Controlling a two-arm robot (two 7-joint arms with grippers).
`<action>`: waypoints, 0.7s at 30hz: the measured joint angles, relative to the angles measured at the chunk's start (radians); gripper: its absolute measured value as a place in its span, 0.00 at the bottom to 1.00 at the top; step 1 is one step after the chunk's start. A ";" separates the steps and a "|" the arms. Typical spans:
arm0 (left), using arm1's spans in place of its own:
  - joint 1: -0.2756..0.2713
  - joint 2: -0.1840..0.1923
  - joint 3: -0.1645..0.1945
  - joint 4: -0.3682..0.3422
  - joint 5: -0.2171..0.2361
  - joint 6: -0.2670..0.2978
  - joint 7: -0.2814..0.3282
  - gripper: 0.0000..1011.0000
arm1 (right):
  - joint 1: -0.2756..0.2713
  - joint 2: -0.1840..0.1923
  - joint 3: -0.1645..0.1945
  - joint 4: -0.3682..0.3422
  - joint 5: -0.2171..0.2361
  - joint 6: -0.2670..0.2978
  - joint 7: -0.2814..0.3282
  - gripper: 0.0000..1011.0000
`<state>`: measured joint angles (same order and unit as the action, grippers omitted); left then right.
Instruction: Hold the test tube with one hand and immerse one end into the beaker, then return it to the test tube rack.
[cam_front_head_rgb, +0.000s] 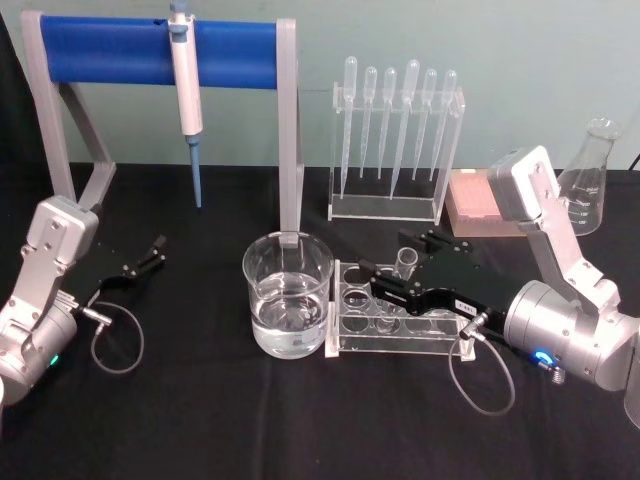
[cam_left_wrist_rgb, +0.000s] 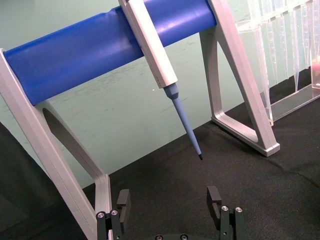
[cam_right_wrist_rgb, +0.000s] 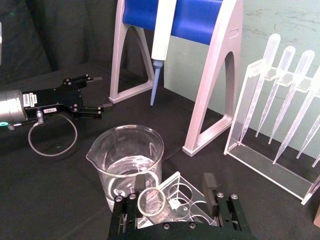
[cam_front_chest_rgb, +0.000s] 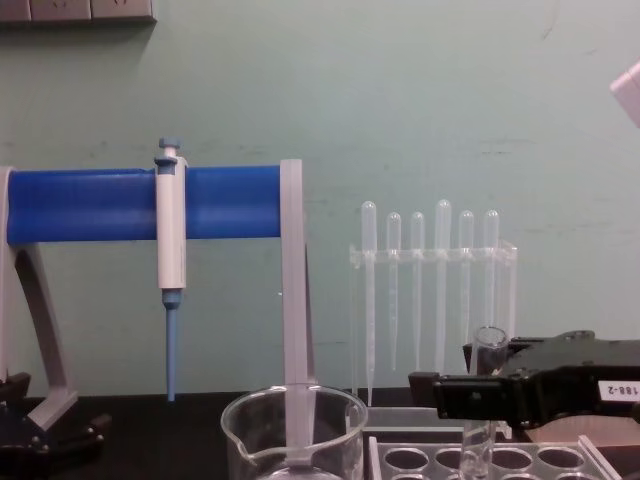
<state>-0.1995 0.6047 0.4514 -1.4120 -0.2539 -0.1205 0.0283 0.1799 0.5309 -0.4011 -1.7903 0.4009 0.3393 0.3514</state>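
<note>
right gripper (cam_front_head_rgb: 378, 283) at centre right, jaws apart around the upright test tube (cam_front_head_rgb: 406, 262) in the rack (cam_front_head_rgb: 395, 322); beaker (cam_front_head_rgb: 288, 295) at centre; left gripper (cam_front_head_rgb: 150, 252) at left, jaws apart.

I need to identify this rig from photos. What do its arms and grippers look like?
Both arms are silver with boxy upper links and cylindrical wrists. The right gripper and left gripper are black with flat jaws, each trailing a looped grey cable; the right has a white label.
</note>
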 joint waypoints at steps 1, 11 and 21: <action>0.000 0.000 0.000 0.000 0.000 0.000 0.000 0.99 | 0.000 0.000 0.000 0.000 0.000 0.000 0.000 0.73; 0.000 0.000 0.000 0.000 0.000 0.000 0.000 0.99 | -0.022 -0.003 0.044 -0.060 0.040 -0.008 -0.005 0.99; 0.000 0.000 0.000 0.000 0.000 0.000 0.000 0.99 | -0.084 -0.029 0.152 -0.153 0.110 -0.033 -0.102 0.99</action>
<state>-0.1996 0.6047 0.4514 -1.4120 -0.2539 -0.1205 0.0283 0.0957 0.5024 -0.2492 -1.9431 0.5111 0.3060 0.2495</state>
